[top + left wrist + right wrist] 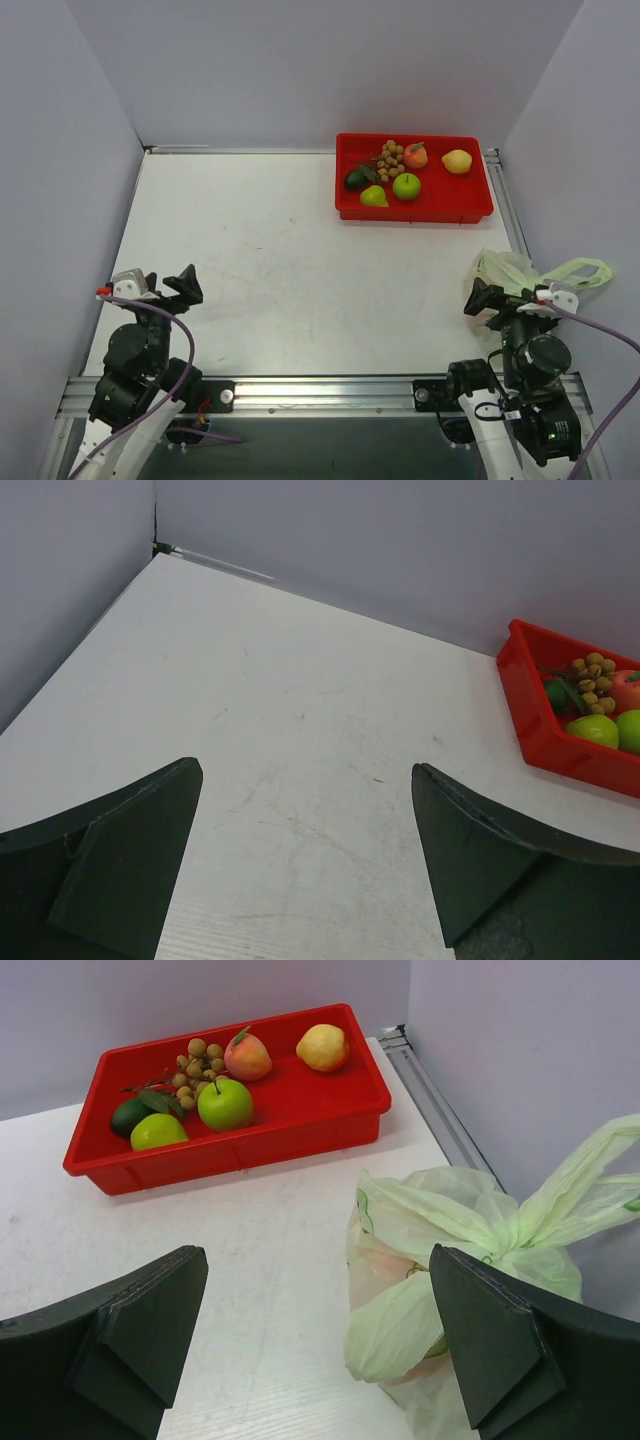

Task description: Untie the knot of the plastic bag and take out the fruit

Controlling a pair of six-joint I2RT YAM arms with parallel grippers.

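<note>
The top view looks steeply down over the whole white table (280, 260). Both wrist views face forward, low above it, sharing the rectangular red plastic tray (250, 1150).

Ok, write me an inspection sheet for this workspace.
Surface: white table, lightly scuffed.
Job's things: bag at the right edge, knot tied; contents only dimly visible.
Clutter: red tray far right, holding longans, peach, lemon, apple, pear, dark green fruit.
Tools: left tool open, empty; right tool open, bag just ahead.
Cables: purple cables on both arms.
Surroundings: pale walls on three sides.
</note>
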